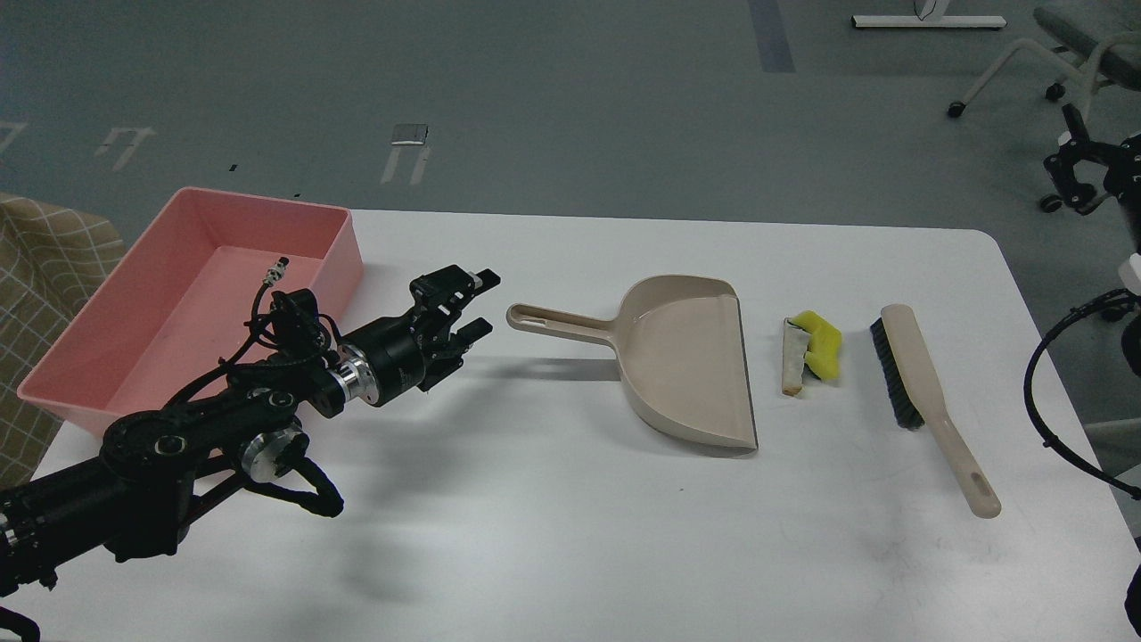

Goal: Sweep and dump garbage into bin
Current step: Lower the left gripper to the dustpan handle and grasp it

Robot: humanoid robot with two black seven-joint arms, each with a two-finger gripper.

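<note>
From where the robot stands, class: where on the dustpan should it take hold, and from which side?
Grip the dustpan by its long thin handle, coming from the left. The handle points at the open left end effector, with bare table between them.

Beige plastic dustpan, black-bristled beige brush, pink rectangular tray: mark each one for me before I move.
Beige plastic dustpan [686,366]: head view, middle of its scoop.
Black-bristled beige brush [923,374]: head view, beige back just above the handle.
Pink rectangular tray [343,259]: head view, outer face of its right wall.
</note>
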